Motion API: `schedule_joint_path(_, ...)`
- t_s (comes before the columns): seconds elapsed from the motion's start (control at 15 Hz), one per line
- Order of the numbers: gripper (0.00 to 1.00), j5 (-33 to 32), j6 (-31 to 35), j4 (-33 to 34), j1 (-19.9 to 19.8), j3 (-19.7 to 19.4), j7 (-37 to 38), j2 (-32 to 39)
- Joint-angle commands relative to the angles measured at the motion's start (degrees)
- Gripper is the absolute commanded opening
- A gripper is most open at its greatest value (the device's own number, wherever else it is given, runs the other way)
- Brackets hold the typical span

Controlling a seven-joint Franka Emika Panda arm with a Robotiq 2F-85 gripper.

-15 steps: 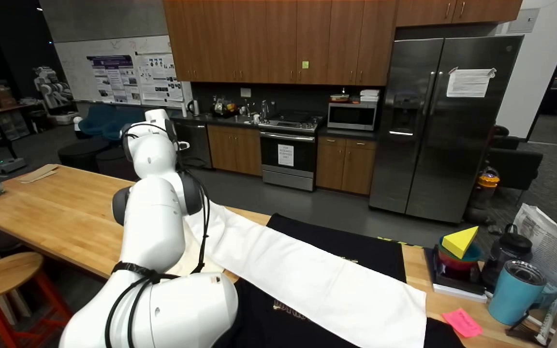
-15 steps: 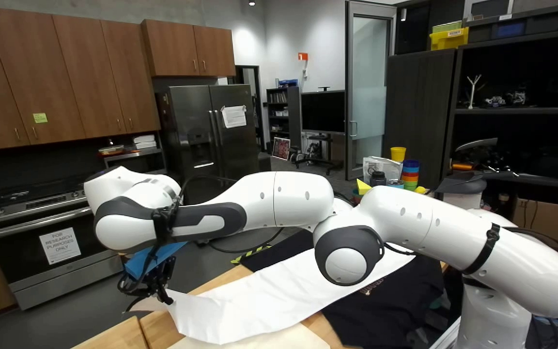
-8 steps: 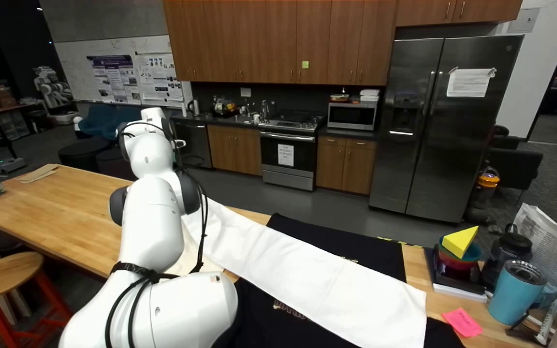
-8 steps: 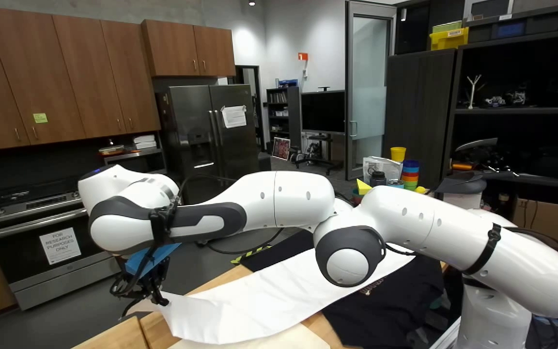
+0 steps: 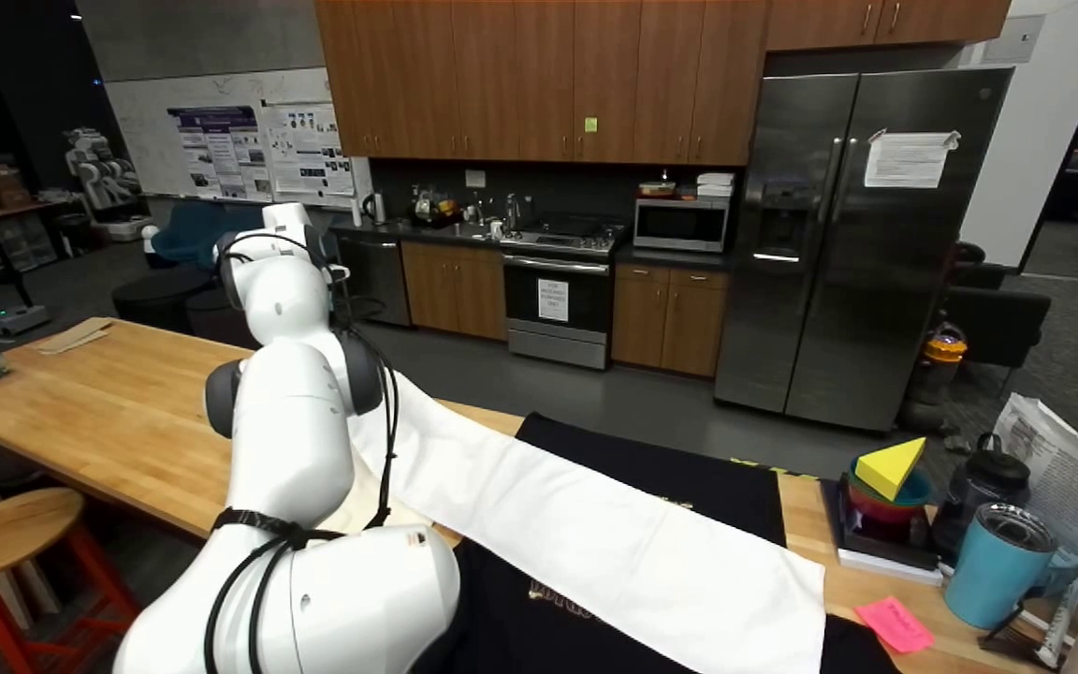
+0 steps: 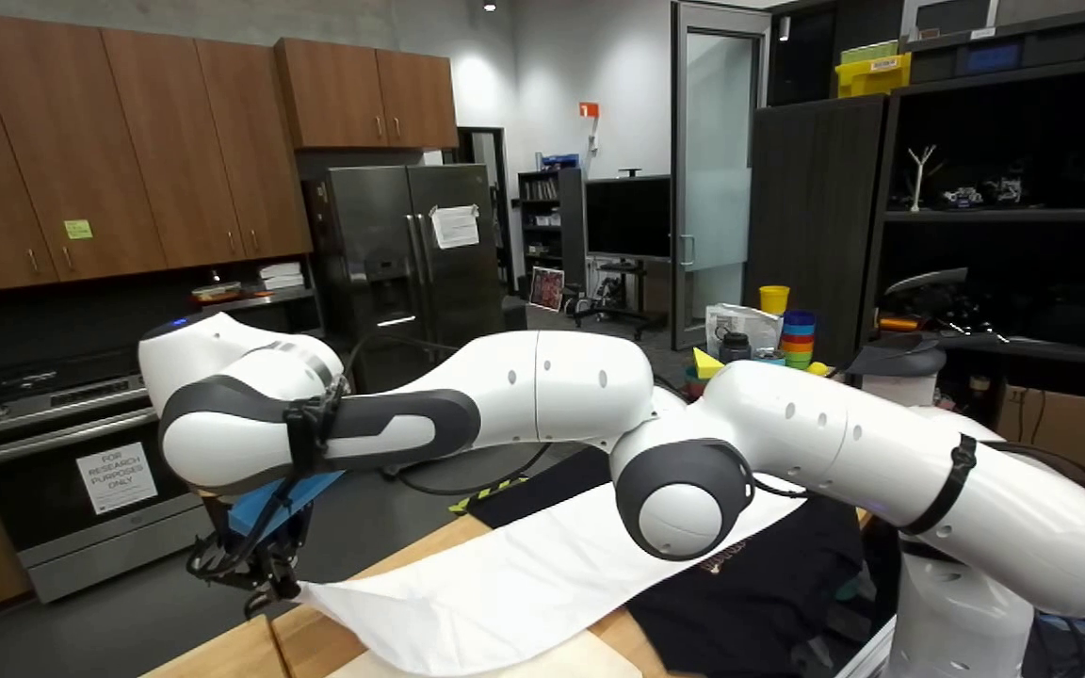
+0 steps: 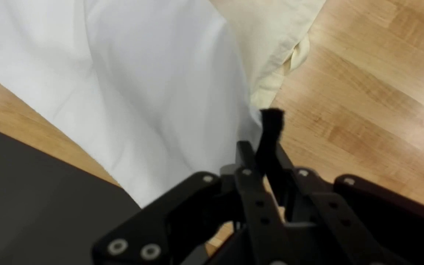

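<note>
The gripper has hold of the end of a long white cloth, by what looks like a corner. It is squeezed almost together, with only thin cloth caught in it. In the wrist view the white cloth spreads out toward ten o'clock, and a cream cloth lies at twelve. In an exterior view the white cloth runs toward two o'clock, over the wooden table and a black cloth. It looks light, soft and floppy. It should not break, but it may crease. A corner or edge seems best to pinch. At ten o'clock from the gripper, a paper sign says "FOR RESEARCH PURPOSES ONLY". I cannot read the gold letters on the black cloth.
</note>
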Motion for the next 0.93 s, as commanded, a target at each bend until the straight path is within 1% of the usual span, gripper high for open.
schedule_joint_path(0.0,0.48,0.51,1.47,0.07,1.18,0.64,-4.22,-1.81)
schedule_joint_path(0.2,0.69,-0.57,2.48,-0.14,3.15,0.14,-7.65,-3.27)
schedule_joint_path(0.33,0.82,-1.51,-0.94,-1.33,4.47,-0.39,-10.34,-4.95)
schedule_joint_path(0.4,0.90,-2.01,-3.38,-1.96,4.97,-0.73,-10.96,-5.76)
schedule_joint_path(0.47,0.95,-3.80,-7.05,-2.76,5.82,-2.34,-9.86,-6.39)
schedule_joint_path(0.53,1.00,-5.63,-8.71,-2.67,6.49,-3.81,-8.28,-6.23)
schedule_joint_path(0.73,1.00,-11.80,-10.43,-2.50,7.52,-8.04,-9.27,-4.57)
schedule_joint_path(0.8,1.00,-13.86,-12.26,1.00,7.60,-9.46,-9.77,-2.25)
schedule_joint_path(0.87,1.00,-15.88,-13.17,2.58,7.46,-10.92,-10.00,-1.03)
